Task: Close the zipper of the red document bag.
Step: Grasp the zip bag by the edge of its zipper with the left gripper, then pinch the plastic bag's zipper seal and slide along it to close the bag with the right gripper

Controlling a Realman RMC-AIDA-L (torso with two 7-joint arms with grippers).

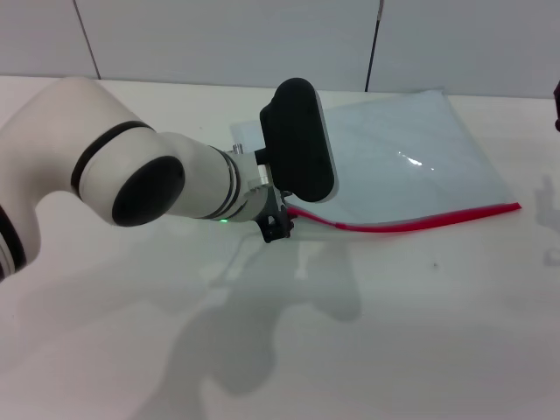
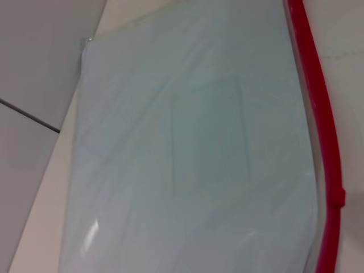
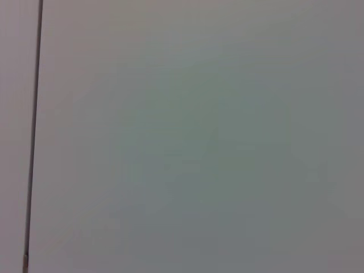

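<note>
— What is seen from the head?
— White table [image 1: 411,341] is backed by grey wall panels. One red document bag [image 1: 402,171] is laid flat at the far middle, its one zipper [image 1: 411,223] lining the near long edge. One left gripper [image 1: 278,224] is set at the zipper's left end; whether it is clenched cannot be told, as it is hidden behind the wrist.
— And the left wrist?
— One bag [image 2: 187,159] is shown, with one red zipper [image 2: 321,114] along its edge and a small red nub low on the strip.
— The right wrist?
— Only a grey wall with one dark seam is shown. The right gripper is not made out.
</note>
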